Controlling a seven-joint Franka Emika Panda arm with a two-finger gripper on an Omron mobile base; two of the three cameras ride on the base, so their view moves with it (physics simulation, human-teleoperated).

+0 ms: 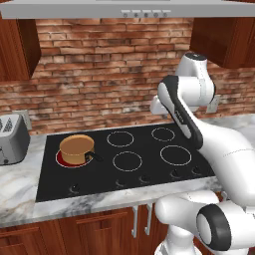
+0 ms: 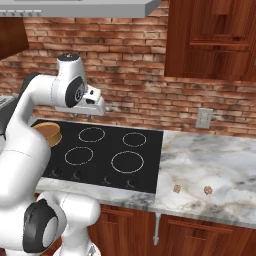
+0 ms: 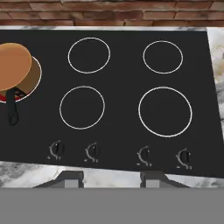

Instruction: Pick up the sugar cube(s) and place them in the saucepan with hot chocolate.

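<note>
The saucepan [image 1: 77, 149], filled with light brown hot chocolate, sits on the far-left burner; two sugar cubes [image 2: 177, 188] lie on the right surface [image 2: 210, 155]. The end effector [image 3: 111, 178] is spread, empty.

The white arm [image 2: 35, 130] rises from its base, elbow folded high, wrist bent forward and down. The gripper [image 3: 111, 178] hangs empty, its two dark fingertips [image 3: 70, 178] parted.

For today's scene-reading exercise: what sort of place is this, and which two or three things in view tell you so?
A kitchen, rendered rather than real. The clues: a black cooktop with burner rings and knobs set into a marble counter, a range hood above it against a brick wall, and a toaster beside a saucepan.
</note>
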